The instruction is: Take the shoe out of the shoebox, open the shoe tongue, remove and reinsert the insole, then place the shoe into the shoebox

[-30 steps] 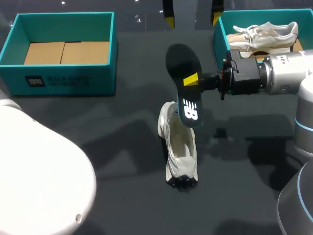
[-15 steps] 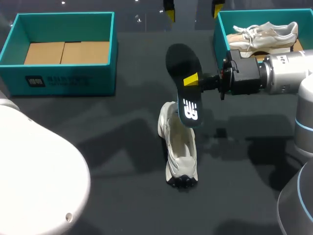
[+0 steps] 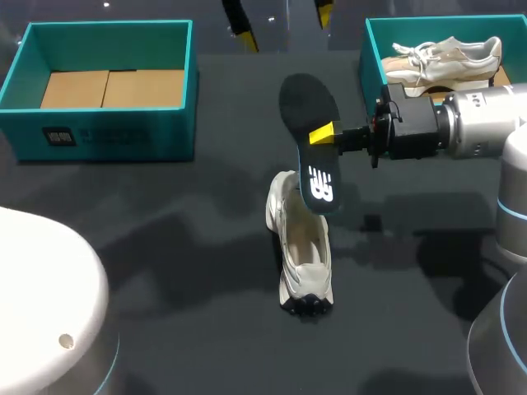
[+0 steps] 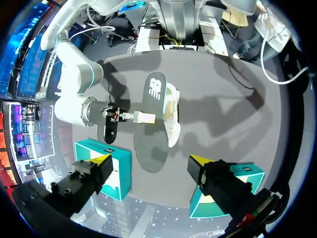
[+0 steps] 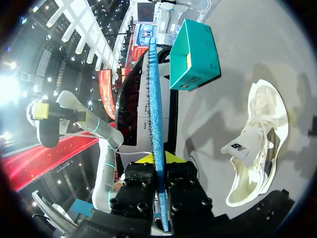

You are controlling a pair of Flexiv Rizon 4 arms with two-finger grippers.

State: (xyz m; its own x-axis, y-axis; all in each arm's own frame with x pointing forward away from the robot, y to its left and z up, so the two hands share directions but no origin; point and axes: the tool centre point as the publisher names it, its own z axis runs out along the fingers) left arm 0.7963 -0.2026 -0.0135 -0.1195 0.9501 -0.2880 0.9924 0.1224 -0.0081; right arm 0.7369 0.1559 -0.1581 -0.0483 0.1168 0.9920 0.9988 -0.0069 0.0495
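A black insole [image 3: 301,100] hangs over the table's middle, tilted, with my right gripper [image 3: 323,133] shut on its edge from the right. In the right wrist view the insole [image 5: 154,99] runs edge-on out from between the fingers of that gripper [image 5: 157,159]. Just below it a white shoe [image 3: 303,247] lies on the dark table, opening up, heel toward the front; it also shows in the wrist views [image 5: 255,144] [image 4: 172,114]. My left gripper [image 3: 284,20] hangs open high over the far edge, nothing between its fingers [image 4: 148,163], looking down on the insole [image 4: 153,144].
A teal shoebox [image 3: 107,123] with a cardboard floor stands at the back left. A second teal shoebox [image 3: 366,49] at the back right holds another white shoe [image 3: 449,53]. My left arm's white body fills the near left corner.
The left gripper's yellow tips have shifted leftward along the far edge, and the left arm's white body has sunk lower at the near left. The right arm and insole have not moved.
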